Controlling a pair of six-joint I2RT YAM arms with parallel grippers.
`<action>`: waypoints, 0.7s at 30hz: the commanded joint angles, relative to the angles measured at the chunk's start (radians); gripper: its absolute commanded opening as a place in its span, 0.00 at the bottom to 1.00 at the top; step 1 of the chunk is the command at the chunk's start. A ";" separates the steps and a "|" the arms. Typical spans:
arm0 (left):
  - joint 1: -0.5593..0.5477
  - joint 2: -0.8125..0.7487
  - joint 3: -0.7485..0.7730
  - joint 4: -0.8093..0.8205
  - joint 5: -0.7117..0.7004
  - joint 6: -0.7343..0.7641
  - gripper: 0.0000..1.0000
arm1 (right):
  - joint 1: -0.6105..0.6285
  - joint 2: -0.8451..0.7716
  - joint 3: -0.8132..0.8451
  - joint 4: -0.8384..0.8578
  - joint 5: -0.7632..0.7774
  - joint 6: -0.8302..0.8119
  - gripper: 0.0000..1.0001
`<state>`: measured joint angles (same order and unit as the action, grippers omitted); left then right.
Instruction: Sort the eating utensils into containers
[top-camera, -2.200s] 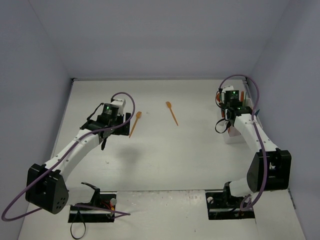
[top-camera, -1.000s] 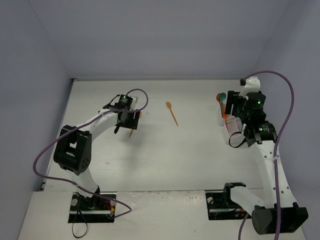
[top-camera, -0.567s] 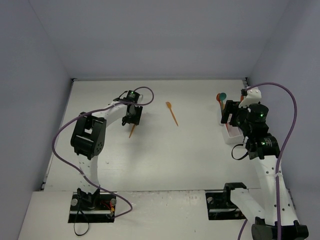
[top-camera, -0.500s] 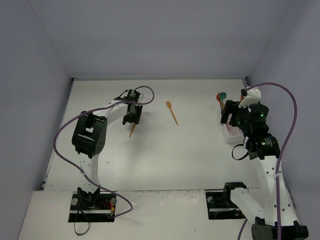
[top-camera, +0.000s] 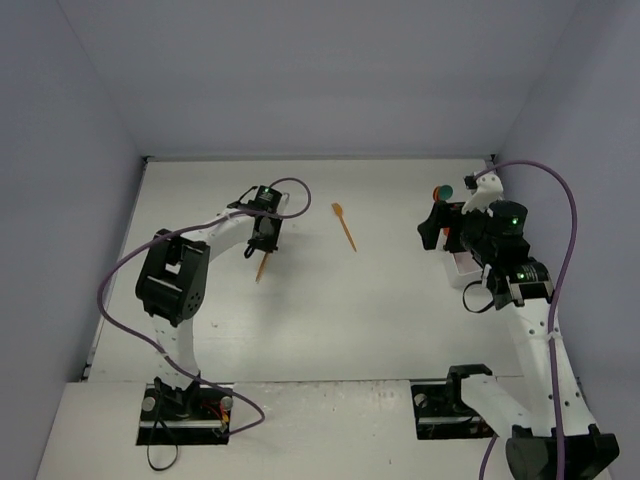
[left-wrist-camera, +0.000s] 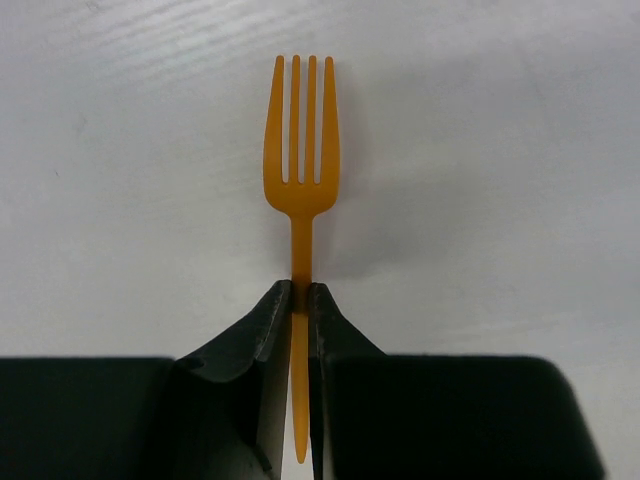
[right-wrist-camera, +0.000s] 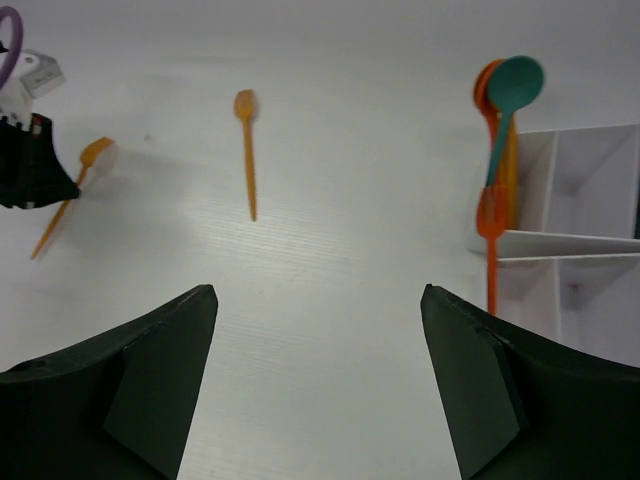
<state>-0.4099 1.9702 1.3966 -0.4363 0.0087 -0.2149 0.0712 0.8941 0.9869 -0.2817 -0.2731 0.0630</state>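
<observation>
While top view hides the grip, our left wrist shows left gripper (left-wrist-camera: 300, 300) pinching fork (left-wrist-camera: 300, 130) handle on the table (left-wrist-camera: 500, 150), right gripper (right-wrist-camera: 315, 305) wide, its camera alone showing organizer (right-wrist-camera: 570, 245) compartments, spoon (right-wrist-camera: 246, 150) loose mid-table

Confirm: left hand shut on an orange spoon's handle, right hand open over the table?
Not quite. The left hand is shut on the handle of an orange fork, not a spoon; the left wrist view shows its tines. The right hand is open over the table.
</observation>
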 joint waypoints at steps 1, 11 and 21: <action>-0.086 -0.266 -0.043 0.108 0.039 0.044 0.00 | 0.017 0.057 0.097 0.047 -0.188 0.112 0.82; -0.313 -0.562 -0.151 0.380 0.092 0.127 0.00 | 0.049 0.150 0.203 0.081 -0.429 0.339 0.83; -0.471 -0.616 -0.089 0.407 0.062 0.212 0.00 | 0.123 0.193 0.259 0.122 -0.491 0.409 0.82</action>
<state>-0.8285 1.3876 1.2522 -0.0982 0.0888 -0.0590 0.1601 1.0732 1.1903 -0.2499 -0.7002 0.4213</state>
